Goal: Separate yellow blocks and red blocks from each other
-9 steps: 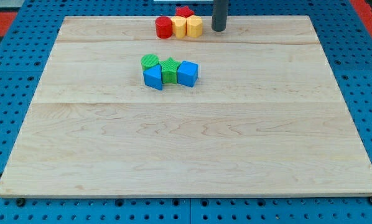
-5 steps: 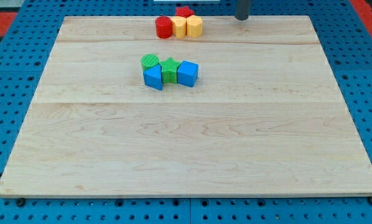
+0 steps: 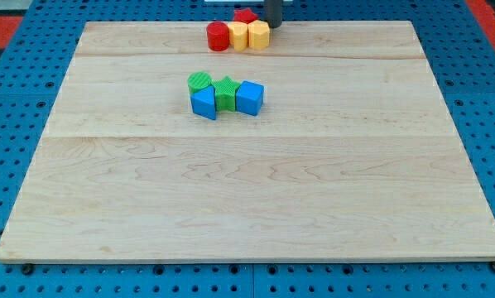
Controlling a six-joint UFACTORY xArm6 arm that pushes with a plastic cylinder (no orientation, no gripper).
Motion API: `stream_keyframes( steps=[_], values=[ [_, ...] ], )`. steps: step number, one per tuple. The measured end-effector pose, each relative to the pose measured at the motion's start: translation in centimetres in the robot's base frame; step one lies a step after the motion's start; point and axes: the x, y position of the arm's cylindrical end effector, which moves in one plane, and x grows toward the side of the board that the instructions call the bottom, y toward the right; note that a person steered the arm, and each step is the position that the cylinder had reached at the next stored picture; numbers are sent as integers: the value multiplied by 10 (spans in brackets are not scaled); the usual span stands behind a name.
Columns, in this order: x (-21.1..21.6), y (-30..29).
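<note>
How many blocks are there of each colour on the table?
Red: 2, the red cylinder and the red block behind the yellow ones.
Yellow: 2, the left yellow block and the right yellow block.
Green: 2, the green cylinder and the green star.
Blue: 2, the left blue block and the blue cube.
Total: 8.

The board (image 3: 247, 182) is pale wood with visible grain and a smooth matt finish. It rests on a blue perforated panel (image 3: 16, 124), matt in appearance. The coloured blocks near the frame's upper centre, e.g. the red cylinder (image 3: 218, 36), look like smooth, slightly glossy plastic.
</note>
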Motion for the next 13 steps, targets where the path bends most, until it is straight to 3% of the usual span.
stream_keyframes(
  steps=[1,2,3,4,5,7,8,9,10,11,12,13],
  values=[
    [8,-24],
    [40,-84],
    [58,-74],
    [32,-5],
    [16,-16],
    [0,26],
    [1,4],
    [2,-48],
    [21,-139],
    [82,-239],
    [85,-244],
    [70,-336]
  ],
)
